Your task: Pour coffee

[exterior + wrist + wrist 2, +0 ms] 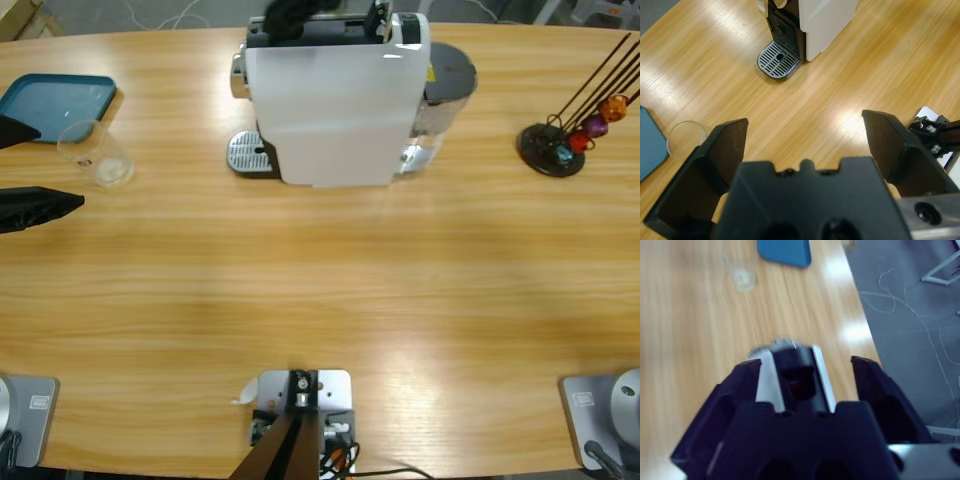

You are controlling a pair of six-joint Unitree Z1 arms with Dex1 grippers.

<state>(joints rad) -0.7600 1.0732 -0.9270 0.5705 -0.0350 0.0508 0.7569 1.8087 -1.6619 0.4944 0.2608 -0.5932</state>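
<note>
Reaching comes first: the left hand [802, 145] is wide open and holds nothing, just beside the glass [95, 152]. No coffee shows inside. Next, grip it and carry it to the coffee machine [335, 95].

Bright overhead light glares on the table [850, 120]; right wrist view is blurred.

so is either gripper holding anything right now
Nothing is held: the left gripper is open over bare wooden table, and the right gripper is open too.
</note>
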